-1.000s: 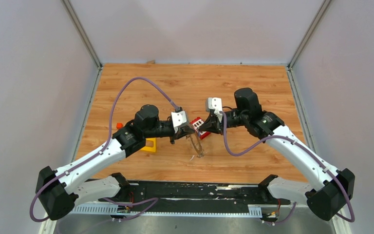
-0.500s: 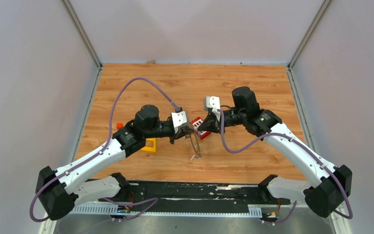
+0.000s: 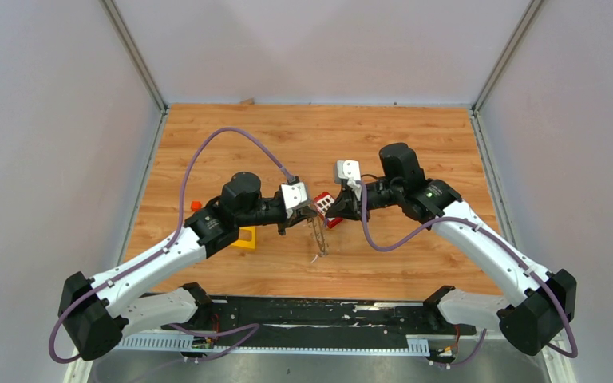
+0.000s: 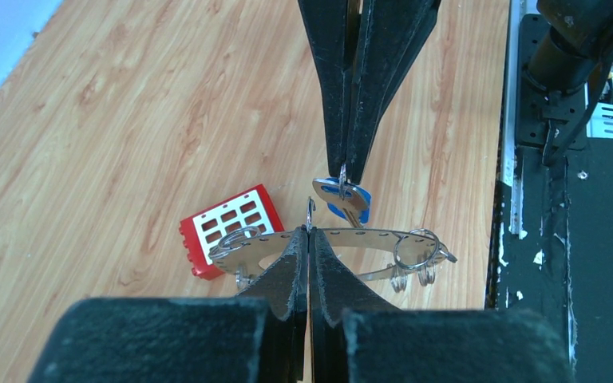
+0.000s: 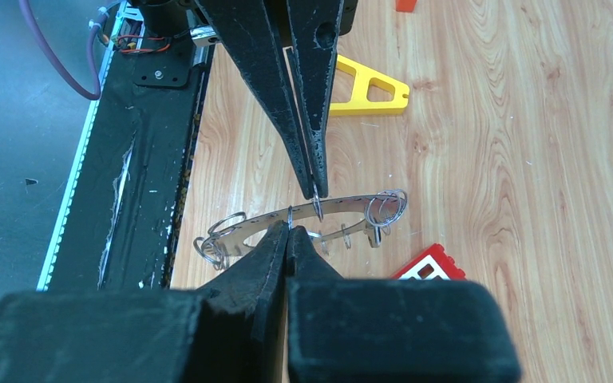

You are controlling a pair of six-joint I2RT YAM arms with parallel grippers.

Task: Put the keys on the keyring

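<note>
The keyring [image 4: 383,236] is a flat grey metal band with punched holes and small wire loops, held on edge above the table. My left gripper [image 4: 309,230] is shut on one upright loop at its rim. My right gripper [image 4: 343,177] reaches in from opposite and is shut on the small loop of the blue-headed key [image 4: 350,203], which hangs just beyond the keyring's rim. In the right wrist view my right gripper [image 5: 289,229] is in front of the keyring [image 5: 343,209] beside the left gripper [image 5: 317,194], and the key is hidden. From above, both grippers [image 3: 312,214] [image 3: 331,209] meet tip to tip.
A red block with white squares [image 4: 231,227] lies on the table under the grippers. A yellow triangular frame [image 3: 246,237] and a small orange bit [image 3: 196,206] lie by the left arm. The black base rail [image 4: 575,239] runs along the near table edge.
My right arm has barely moved, its gripper still close to the left gripper and the keyring. The left arm has barely moved.
</note>
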